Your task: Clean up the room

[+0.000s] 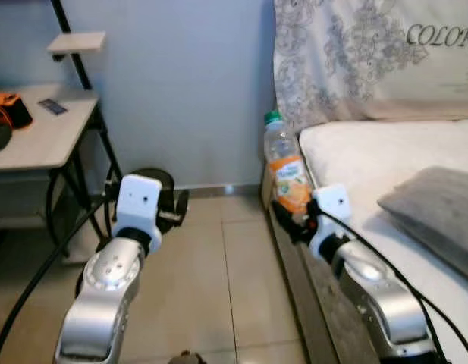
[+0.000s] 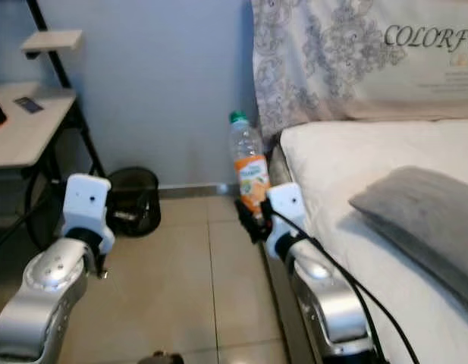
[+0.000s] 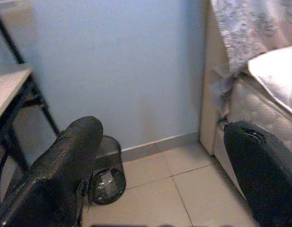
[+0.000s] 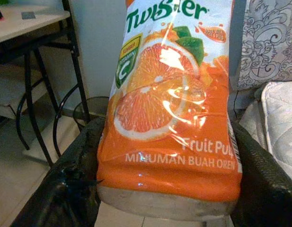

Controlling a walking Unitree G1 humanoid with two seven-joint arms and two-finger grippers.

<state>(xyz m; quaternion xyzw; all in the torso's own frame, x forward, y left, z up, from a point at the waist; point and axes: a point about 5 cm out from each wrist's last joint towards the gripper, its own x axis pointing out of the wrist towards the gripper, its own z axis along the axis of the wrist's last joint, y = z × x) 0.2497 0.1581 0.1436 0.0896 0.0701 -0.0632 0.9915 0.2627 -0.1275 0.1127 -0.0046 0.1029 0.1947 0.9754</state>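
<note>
Orange-labelled bottle [image 1: 285, 164] between right tool's [image 1: 292, 218] fingers.

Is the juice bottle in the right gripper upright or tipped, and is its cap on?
Upright, cap on. The juice bottle stands vertical between the right gripper fingers, its green cap at the top, beside the bed.

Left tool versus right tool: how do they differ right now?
The right tool is shut on the orange juice bottle, held upright beside the bed; the left tool is open and holds nothing. The right tool sits at the bed's edge; the left tool faces the black wastebasket by the wall. Both have black fingers.
</note>
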